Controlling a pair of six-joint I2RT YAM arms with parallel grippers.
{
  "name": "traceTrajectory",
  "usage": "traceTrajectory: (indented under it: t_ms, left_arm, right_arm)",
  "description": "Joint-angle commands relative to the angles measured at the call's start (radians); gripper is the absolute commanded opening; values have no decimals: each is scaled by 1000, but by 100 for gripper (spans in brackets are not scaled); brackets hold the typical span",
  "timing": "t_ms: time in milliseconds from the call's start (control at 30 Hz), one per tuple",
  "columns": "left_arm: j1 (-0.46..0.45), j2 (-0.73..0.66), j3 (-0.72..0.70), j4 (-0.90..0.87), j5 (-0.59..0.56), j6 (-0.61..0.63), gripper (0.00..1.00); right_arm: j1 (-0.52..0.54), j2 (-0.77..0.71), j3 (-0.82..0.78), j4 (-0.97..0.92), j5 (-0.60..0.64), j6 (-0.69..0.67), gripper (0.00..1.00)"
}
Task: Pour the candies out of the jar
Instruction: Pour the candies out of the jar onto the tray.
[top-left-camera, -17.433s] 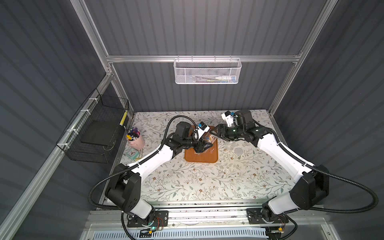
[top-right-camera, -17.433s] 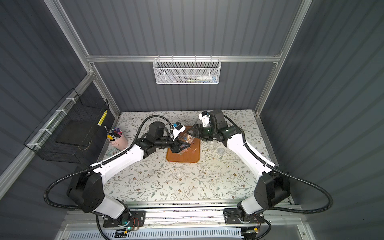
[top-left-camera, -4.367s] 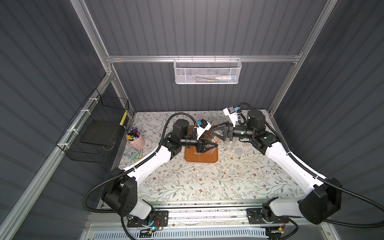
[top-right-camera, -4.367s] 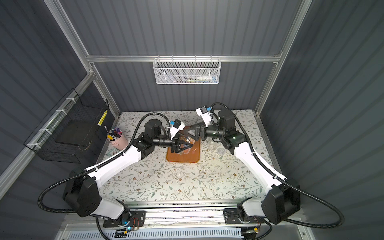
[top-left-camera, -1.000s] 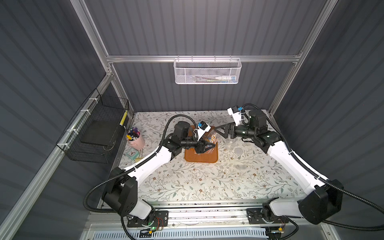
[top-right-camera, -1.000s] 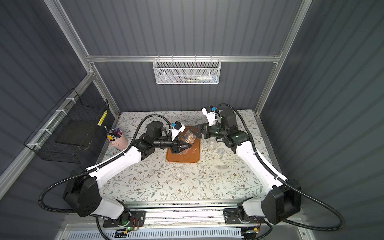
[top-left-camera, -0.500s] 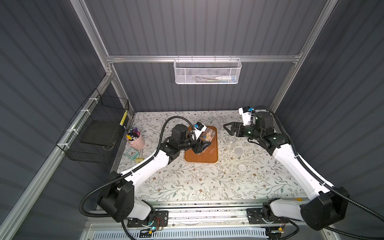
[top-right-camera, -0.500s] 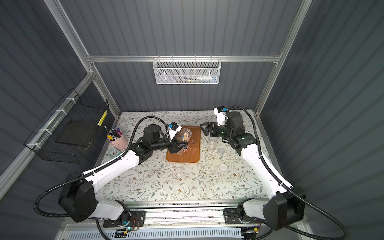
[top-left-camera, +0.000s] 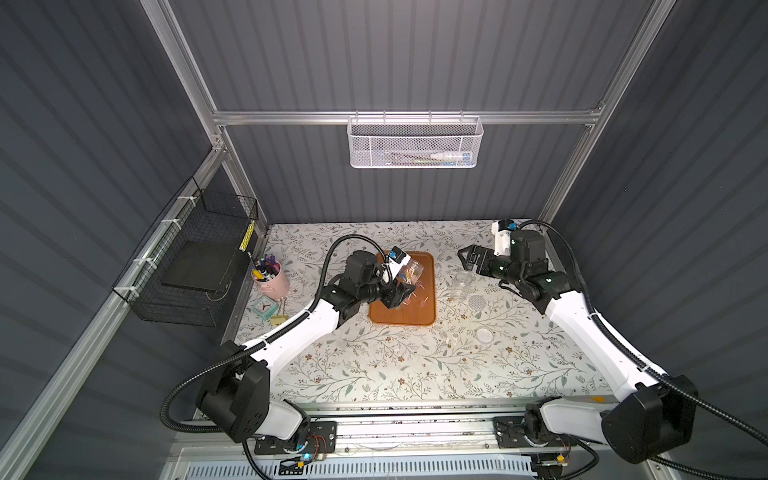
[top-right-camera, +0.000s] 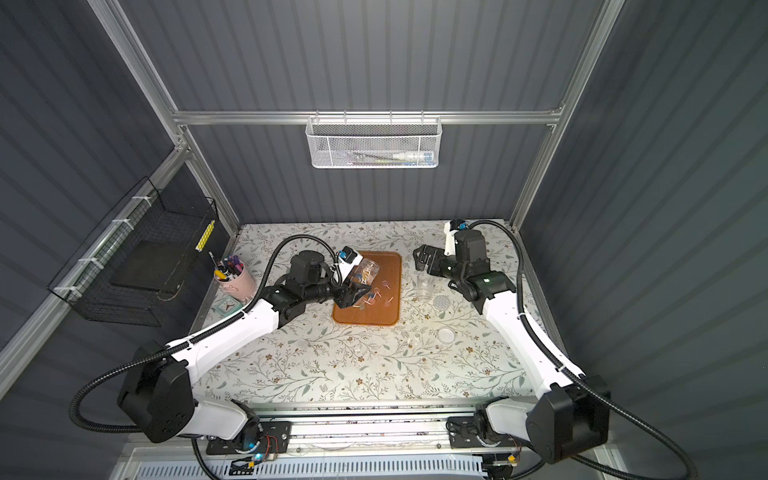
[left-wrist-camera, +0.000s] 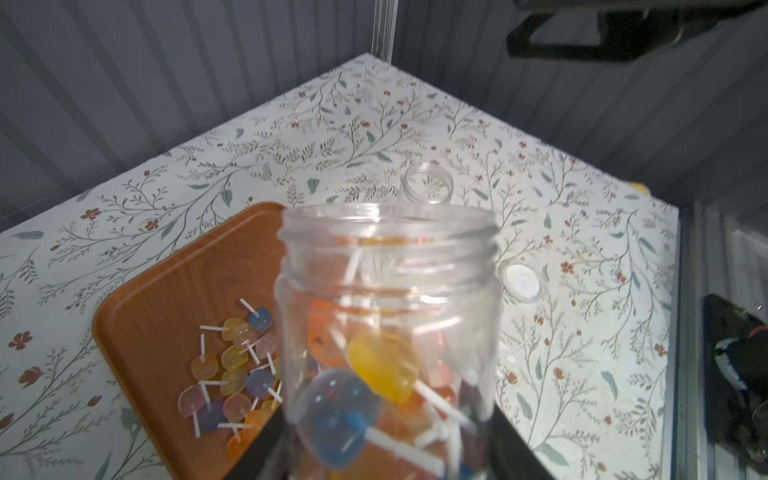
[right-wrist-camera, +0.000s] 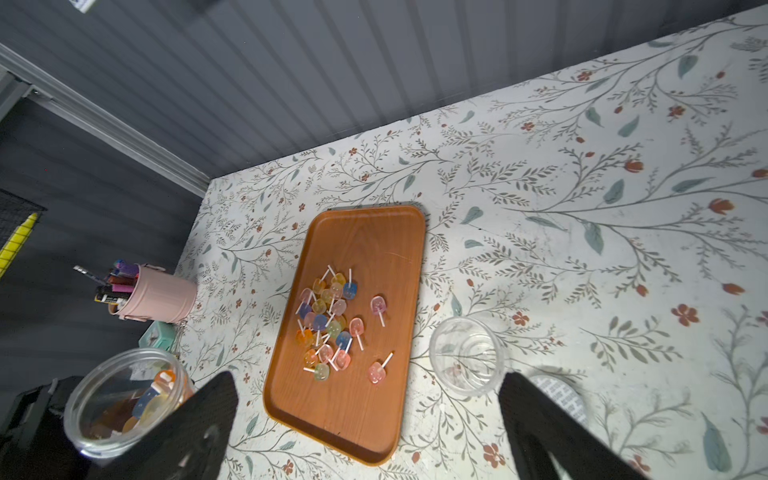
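Far left, by the edge of the table (top-left-camera: 374, 365): the pink pen cup (top-left-camera: 275, 281) stands upright, well apart from the work.

Your left arm (top-left-camera: 299, 332): the base is at the front left corner. The white forearm runs diagonally toward the middle of the table, and the wrist is level over the left edge of the orange tray (top-left-camera: 401, 319). The left gripper (top-left-camera: 392, 296) is clamped tight on the lower body of the jar (top-left-camera: 410, 269).

Jar: clear, no lid, held up off the tray. It is tipped well over, with its mouth toward your right arm and above the tray's back half.

Candies (right-wrist-camera: 328, 320): a loose heap lies on the tray, mostly left of its centre, with a few pink strays just beside it. More sit inside the jar, toward its gripped end, as the left wrist view shows.

Just right of the tray: a second, empty jar (top-left-camera: 459, 283) stands upright on the table. One lid (top-left-camera: 477, 302) lies near it and another lid (top-left-camera: 484, 334) lies further forward.

Your right arm (top-left-camera: 582, 324): the base is at the front right corner. The forearm runs up the right side of the table and the wrist is bent inward. The right gripper (top-left-camera: 468, 257) points toward the tray and hovers behind the empty jar. Its jaws are spread wide and it holds nothing. In the right wrist view both fingers (right-wrist-camera: 208, 415) stand far apart, and the tray's near end shows in the gap between them.
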Motion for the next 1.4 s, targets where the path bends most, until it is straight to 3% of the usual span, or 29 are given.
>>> traceTrajectory:
  t_ms: [0,167,500,667,800,967,1200,1367]
  left_arm:
    - [4,69,158,-287,36,160,0]
    - [11,263,437,-745,-10,335,0]
    - [9,576,765,-1154,-341,391,0]
    - [6,647,864,-1223,-442,421,0]
    - [-25,675,891,-1270,-635,459,0]
    - [-41,694,908,-1332,-649,553,0]
    - [-63,750,934,-1345,-858,642,0]
    - [-63,791,1003,-1328,-851,684,0]
  right_arm:
    - [-10,2,-22,3,37,3,99]
    - [-19,-2,-34,-3,38,-9,99]
    - [-26,-29,-71,-1,41,-15,99]
    - [-29,-41,-75,-7,44,-18,99]
    - [-29,-41,-83,3,41,-9,99]
    - [-29,-24,-86,17,25,7,99]
    - [-29,-7,-84,31,0,22,99]
    - [-29,-22,-95,26,2,26,99]
